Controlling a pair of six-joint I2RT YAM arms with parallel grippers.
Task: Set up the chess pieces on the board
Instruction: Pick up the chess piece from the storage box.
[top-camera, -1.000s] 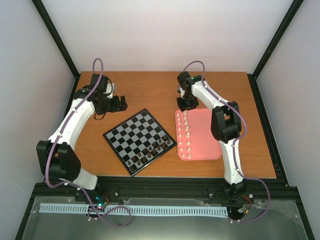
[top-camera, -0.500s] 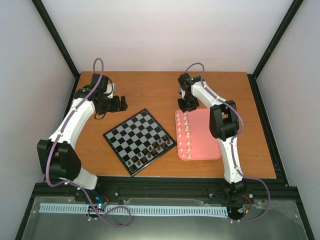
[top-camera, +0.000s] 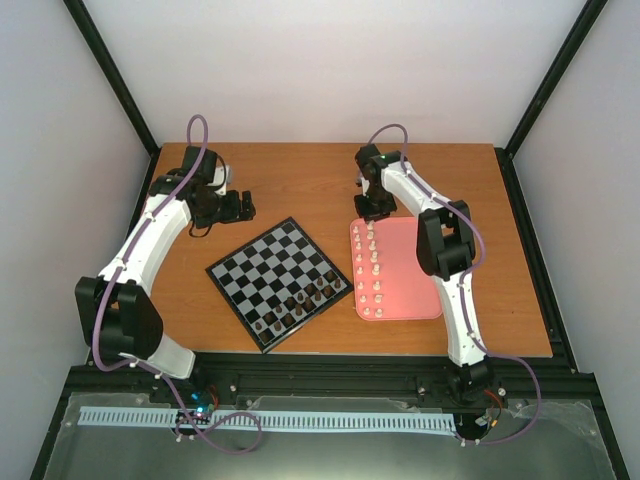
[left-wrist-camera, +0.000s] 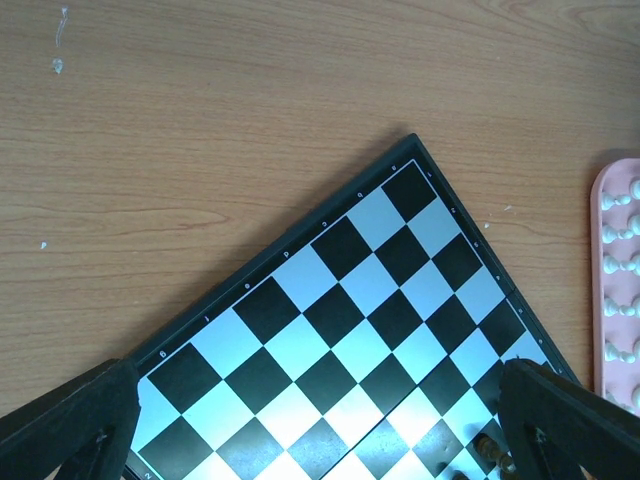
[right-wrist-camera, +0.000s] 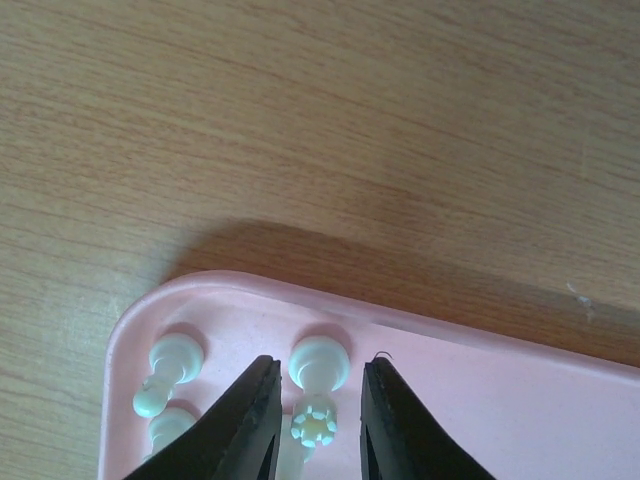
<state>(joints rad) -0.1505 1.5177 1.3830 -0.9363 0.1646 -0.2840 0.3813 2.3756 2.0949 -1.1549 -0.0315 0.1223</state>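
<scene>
The board (top-camera: 280, 280) lies turned cornerwise at the centre of the top view on the tabletop (top-camera: 300, 180). Dark pieces (top-camera: 300, 300) stand along its lower right edge, and its other squares are bare. Just right of it sits the pink tray (top-camera: 410, 275), and the white pieces (top-camera: 370, 265) stand in two columns down the tray's left side, none of them on the board. The right hand (top-camera: 372, 212) is at the tray's upper left corner. In the right wrist view its fingers (right-wrist-camera: 255, 400) stand narrowly apart on either side of one crowned white piece (right-wrist-camera: 314, 425), with a sliver of gap on each side, so nothing is gripped. The left hand (top-camera: 240, 207) is spread wide open above the tabletop, upper left of the board, and holds nothing.
</scene>
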